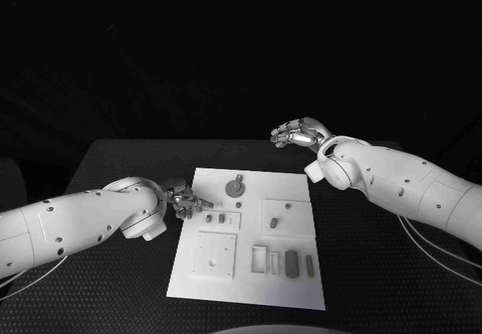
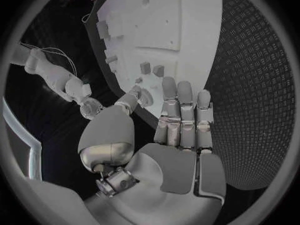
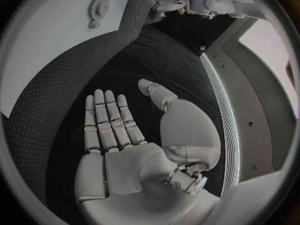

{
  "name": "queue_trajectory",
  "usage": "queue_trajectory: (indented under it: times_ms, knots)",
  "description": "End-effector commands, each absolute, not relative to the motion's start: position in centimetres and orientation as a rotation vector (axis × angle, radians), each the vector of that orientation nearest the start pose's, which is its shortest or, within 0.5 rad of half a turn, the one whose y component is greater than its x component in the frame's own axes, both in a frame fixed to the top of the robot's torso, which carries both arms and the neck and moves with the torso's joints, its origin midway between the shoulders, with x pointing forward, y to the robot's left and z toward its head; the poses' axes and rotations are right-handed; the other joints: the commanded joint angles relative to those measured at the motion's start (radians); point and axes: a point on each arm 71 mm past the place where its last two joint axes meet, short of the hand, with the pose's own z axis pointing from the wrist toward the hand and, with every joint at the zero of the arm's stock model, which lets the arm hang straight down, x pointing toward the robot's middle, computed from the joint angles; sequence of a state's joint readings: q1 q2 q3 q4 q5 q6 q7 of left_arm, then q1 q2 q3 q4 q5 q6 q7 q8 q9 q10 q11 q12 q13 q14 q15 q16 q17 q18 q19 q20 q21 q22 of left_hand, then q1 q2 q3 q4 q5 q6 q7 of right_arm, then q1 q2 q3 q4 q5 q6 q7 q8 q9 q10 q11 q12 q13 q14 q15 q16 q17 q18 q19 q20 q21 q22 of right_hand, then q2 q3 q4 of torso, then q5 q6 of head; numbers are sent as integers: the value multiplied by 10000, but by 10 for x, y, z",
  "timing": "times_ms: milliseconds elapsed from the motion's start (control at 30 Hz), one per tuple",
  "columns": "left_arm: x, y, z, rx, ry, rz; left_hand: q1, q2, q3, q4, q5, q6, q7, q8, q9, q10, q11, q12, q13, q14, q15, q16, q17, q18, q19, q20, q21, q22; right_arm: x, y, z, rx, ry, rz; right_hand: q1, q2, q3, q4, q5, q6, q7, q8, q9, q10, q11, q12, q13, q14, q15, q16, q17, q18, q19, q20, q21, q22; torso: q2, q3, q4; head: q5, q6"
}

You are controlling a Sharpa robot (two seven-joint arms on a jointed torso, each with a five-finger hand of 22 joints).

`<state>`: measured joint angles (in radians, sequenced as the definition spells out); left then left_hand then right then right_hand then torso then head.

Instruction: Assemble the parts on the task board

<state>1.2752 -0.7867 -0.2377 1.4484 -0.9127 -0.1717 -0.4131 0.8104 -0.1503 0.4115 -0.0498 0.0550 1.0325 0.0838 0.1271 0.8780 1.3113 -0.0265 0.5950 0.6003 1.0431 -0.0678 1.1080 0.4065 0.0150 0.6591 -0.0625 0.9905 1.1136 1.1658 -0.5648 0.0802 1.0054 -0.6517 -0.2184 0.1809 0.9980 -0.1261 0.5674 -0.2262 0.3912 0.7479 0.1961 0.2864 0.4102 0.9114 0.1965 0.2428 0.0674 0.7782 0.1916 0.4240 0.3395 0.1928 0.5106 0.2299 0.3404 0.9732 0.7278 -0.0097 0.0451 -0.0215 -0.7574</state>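
Presently, item by item.

Task board (image 1: 216,289): white plate lying mid-table, long side running from near edge to far edge.

Parts: a round gear (image 1: 234,187) near the board's far edge; two small blocks (image 1: 215,218) just inside the board's left edge; one upright piece (image 1: 273,223) in the square recess toward the right edge; a row of slim pieces (image 1: 291,263) near the near right corner. All rest on the board, none lifted.

Left hand (image 1: 184,202): mine, at the board's left edge, fingers reaching over the rim toward the two small blocks. It grasps nothing that I can see; in the wrist view the fingers (image 2: 184,107) are bent, part closed, thumb apart.

Right hand (image 1: 297,134): mine, raised off the table beyond the board's far right corner, well apart from every part. Released, palm flat, holding nothing.

Step in hand, as I judge it: approach for a first pick. Next move calls for lowering my left fingertips onto a small block and closing a pinch.
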Motion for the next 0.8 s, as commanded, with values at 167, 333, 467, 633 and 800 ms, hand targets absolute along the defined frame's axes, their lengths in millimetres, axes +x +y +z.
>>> queue_trajectory:
  times_ms: [167, 333, 467, 633, 800]
  knots:
    - [476, 209, -255, -3088, 22431, -4776, -39, 68, -147, 7, -60, 110, -46, 14, -41, 10, -50, -41, -11, -33, 8, -23, -2, 46, -53, -1015, -48, -34, 574, -210, -198, 6335, 16133, 11100, -72, 45, -78, 1, 68, -19, 193, 33, -18, 82, 2, -56, 8, -86, 12, 12, -17, -142, -12, -45, -40, 15, 3, 7, -19, 39, -13]
    - [476, 205, -256, -2822, 22564, -4616, -38, 130, -195, 18, -59, 148, -58, 29, -63, 28, -60, -45, -12, -23, 4, -16, 0, 56, -48, -1014, -45, -47, 574, -210, -198, 6339, 16139, 11099, -72, 46, -78, 1, 68, -20, 193, 34, -19, 83, 2, -59, 8, -86, 12, 13, -18, -142, -11, -45, -43, 17, 7, 10, -29, 47, -20]
    - [475, 205, -258, -2653, 22759, -4475, 5, 248, -232, 15, -53, 215, -78, 61, -83, 48, -78, -48, -13, -11, -3, -8, 2, 67, -44, -1016, -39, -60, 574, -209, -198, 6335, 16152, 11115, -72, 46, -79, 2, 68, -20, 193, 34, -20, 84, 2, -60, 8, -87, 12, 14, -18, -142, -10, -45, -45, 18, 5, 18, -27, 44, -34]
    - [475, 203, -261, -2464, 22980, -4320, 105, 435, -292, -29, -46, 244, -86, 73, -130, 58, -86, -61, -17, -10, -5, -9, -1, 71, -46, -1016, -24, -76, 574, -209, -198, 6334, 16145, 11115, -73, 48, -79, 2, 69, -21, 194, 34, -22, 85, 2, -63, 8, -87, 12, 15, -20, -142, -8, -45, -47, 21, 4, 17, -24, 45, -50]
    - [472, 201, -263, -2292, 23165, -4320, 214, 632, -370, -100, -41, 260, -84, 82, -181, 51, -83, -82, -24, -23, 2, -19, -9, 65, -63, -1010, -12, -90, 574, -209, -198, 6336, 16142, 11111, -73, 49, -80, 3, 69, -21, 194, 35, -23, 87, 2, -65, 8, -87, 12, 16, -20, -143, -7, -45, -50, 23, 8, 12, -28, 26, -50]
